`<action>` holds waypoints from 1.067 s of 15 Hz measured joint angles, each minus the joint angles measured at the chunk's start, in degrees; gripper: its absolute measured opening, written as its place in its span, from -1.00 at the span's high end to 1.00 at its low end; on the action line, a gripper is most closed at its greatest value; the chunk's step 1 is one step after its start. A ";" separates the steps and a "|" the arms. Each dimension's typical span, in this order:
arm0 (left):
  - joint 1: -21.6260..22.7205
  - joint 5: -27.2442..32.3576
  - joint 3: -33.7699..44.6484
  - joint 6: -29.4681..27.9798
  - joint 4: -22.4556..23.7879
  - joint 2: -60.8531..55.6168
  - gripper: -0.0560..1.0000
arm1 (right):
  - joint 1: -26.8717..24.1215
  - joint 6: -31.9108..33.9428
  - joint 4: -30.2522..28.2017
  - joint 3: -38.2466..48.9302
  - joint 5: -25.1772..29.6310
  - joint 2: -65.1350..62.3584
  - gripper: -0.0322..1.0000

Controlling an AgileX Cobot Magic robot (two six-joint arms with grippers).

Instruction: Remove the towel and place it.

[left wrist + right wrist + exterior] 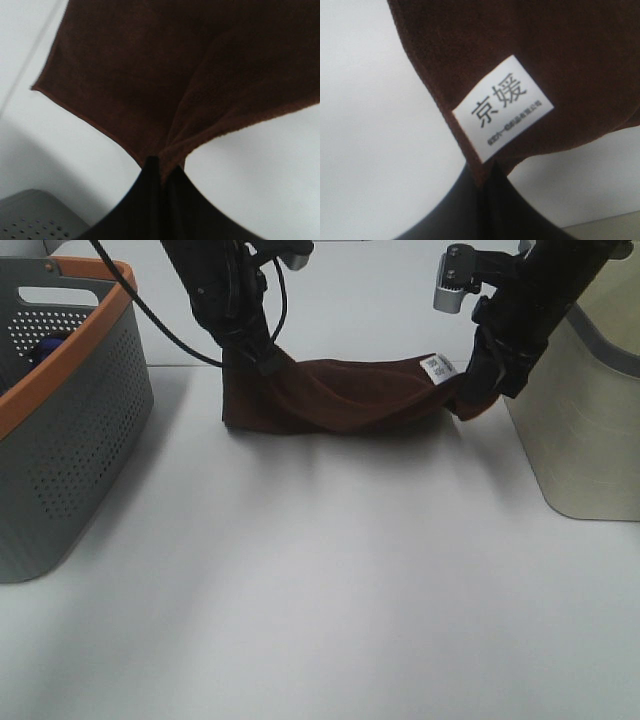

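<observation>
The dark brown towel (340,395) hangs stretched between my two grippers at the back of the white table, sagging in the middle, its lower edge near or on the table. My left gripper (262,358) is shut on the towel's left corner; the left wrist view shows the cloth (165,75) pinched between the closed fingers. My right gripper (478,390) is shut on the right corner, beside the small white label (437,367). The right wrist view shows the label (503,108) with printed characters just ahead of the closed fingers.
A grey perforated basket with an orange rim (70,420) stands at the left. A beige bin (585,420) stands at the right, close to my right arm. White table surface (320,590) spreads in front of the towel.
</observation>
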 joint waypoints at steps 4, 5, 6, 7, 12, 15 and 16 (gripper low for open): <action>1.26 10.94 0.00 8.82 -3.61 1.55 0.89 | 0.00 9.11 2.41 0.00 9.74 -0.06 0.89; 1.55 12.15 0.40 10.31 -4.87 1.89 0.89 | 0.00 10.20 3.32 0.00 9.74 -0.06 0.89; 1.60 12.26 1.43 11.23 -6.13 1.95 0.89 | 0.00 11.23 4.24 0.00 9.74 -0.06 0.89; 1.60 12.49 2.69 12.03 -7.28 1.95 0.89 | 0.00 12.55 4.81 0.46 9.74 -0.06 0.89; 1.60 12.78 13.06 12.61 -10.71 1.38 0.88 | 3.95 15.70 5.10 12.20 9.74 -0.17 0.89; 1.60 12.78 15.58 13.52 -10.94 0.86 0.79 | 4.01 18.39 4.53 15.53 9.74 -0.17 0.89; 1.60 12.83 16.21 13.64 -10.94 0.86 0.72 | 4.01 18.74 4.64 17.02 9.68 -0.17 0.89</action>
